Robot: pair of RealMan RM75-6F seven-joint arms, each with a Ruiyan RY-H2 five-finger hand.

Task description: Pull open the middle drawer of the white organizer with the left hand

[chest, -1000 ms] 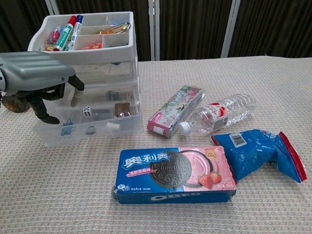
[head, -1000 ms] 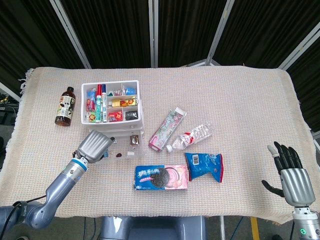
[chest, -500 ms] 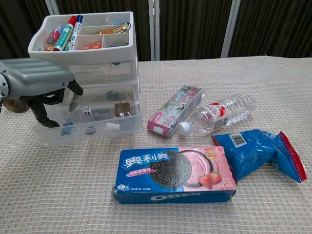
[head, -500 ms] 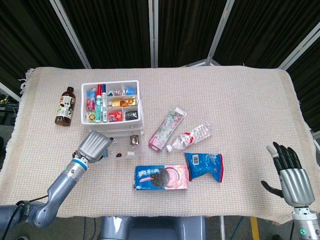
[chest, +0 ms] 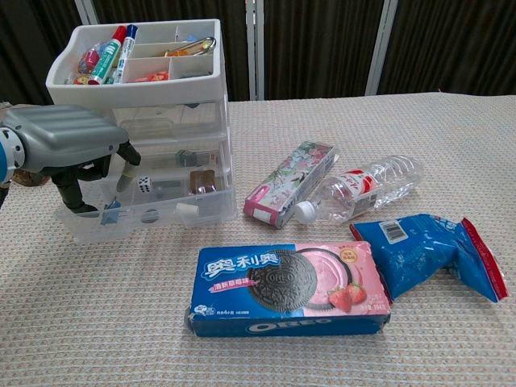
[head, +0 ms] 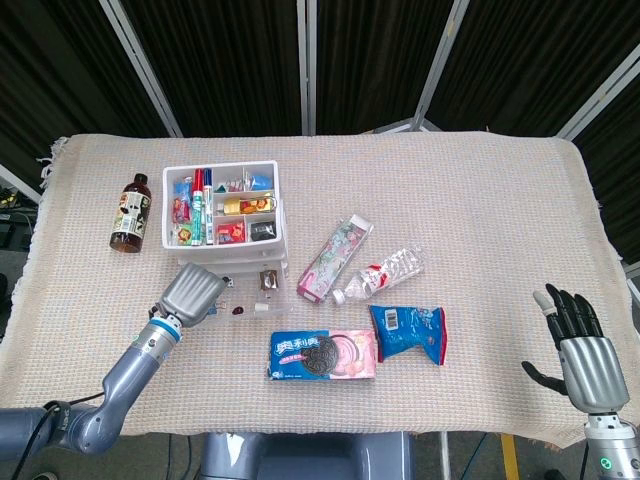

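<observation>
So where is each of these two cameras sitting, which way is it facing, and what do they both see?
Head view: high above the table's near edge, looking steeply down at the cloth; shows the left hand and arm, and the right hand.
Chest view: low at the near edge, facing across the table; only the left hand shows.
Both see: the white organizer, cookie box, and water bottle.

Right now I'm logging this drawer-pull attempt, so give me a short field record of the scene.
organizer: white organizer at the table's left, top tray filled
left hand: left hand at the clear drawer fronts, fingers curled; grip unclear
right hand: right hand idle at the near right edge, fingers apart
nearby: Oreo box, blue snack bag, water bottle, brown bottle
</observation>
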